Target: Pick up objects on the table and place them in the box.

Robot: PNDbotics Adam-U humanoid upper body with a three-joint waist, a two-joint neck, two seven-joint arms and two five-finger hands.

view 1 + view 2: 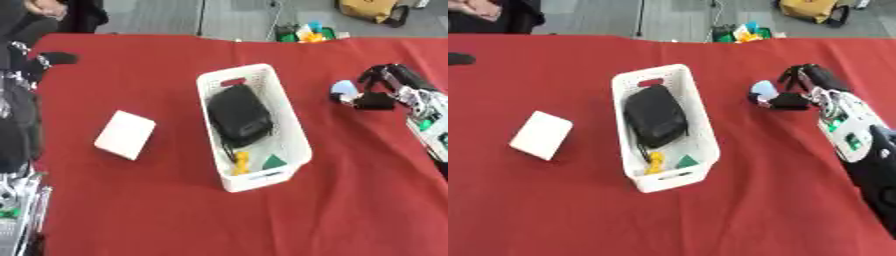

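The right hand [798, 92] reaches in from the right over the red worktop [737, 210], its fingers open at a small pale blue object [763, 90] whose shape is hard to make out. It lies right of the white box [702, 132], apart from it. Inside the box lie a black pouch [654, 116], a yellow piece [655, 162] and a green piece [687, 161]. A white flat block [541, 135] lies well left of the box. The left hand [44, 62] shows at the left edge, its fingers unclear.

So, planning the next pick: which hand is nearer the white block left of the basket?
Left. The left hand is at the table's far left edge, beyond the white block. The right hand is right of the basket, open at a pale blue thing.
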